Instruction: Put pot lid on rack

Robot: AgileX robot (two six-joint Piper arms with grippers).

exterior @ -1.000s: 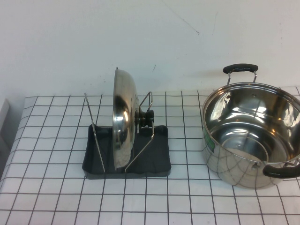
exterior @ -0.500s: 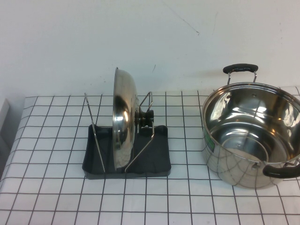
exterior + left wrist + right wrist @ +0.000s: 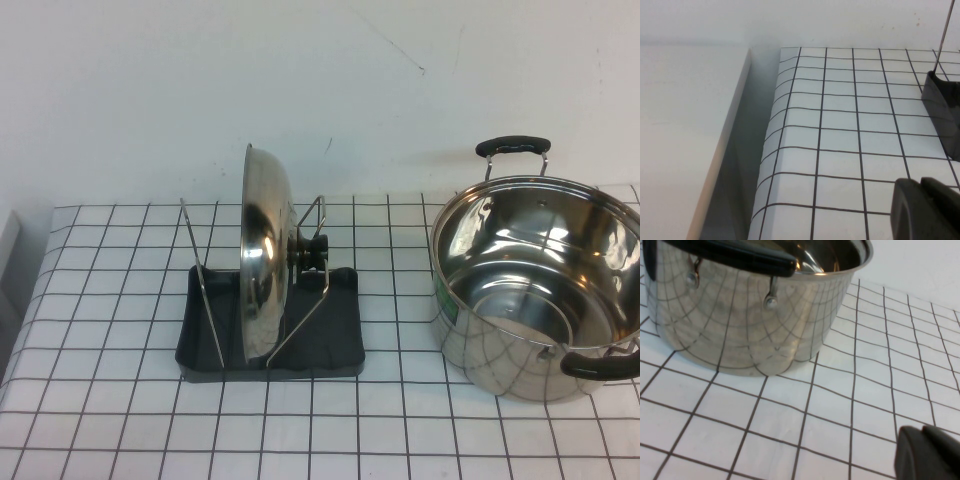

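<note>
Starting nearest the robot, the left end effector (image 3: 927, 207) is recorded well above the white, black-gridded surface (image 3: 120, 400), fingers together and empty, just short of the rack's near corner. The right end effector (image 3: 930, 452) is likewise found well above the grid, fingers together and empty, near the pot. Neither is seen in the high view.

Further back, on the left half of the surface: the small dark grey rectangular rack (image 3: 330, 340) with thin bent silver wire uprights. Held on edge in it, close to upright, is the round, domed, shiny stainless-steel pot lid (image 3: 262, 265), its black round knob (image 3: 312, 250) turned toward the pot and resting against a wire upright.

Well apart, on the right: the deep polished steel pot (image 3: 540, 290) with black handles, uncovered.

Behind everything: a plain white wall (image 3: 300, 80).

Status is judged as placement complete, the lid being carried by the rack alone. The remaining step, holding clear, is best served by keeping both arms raised and away from the wires, since a nudge to an upright could tip the lid.
</note>
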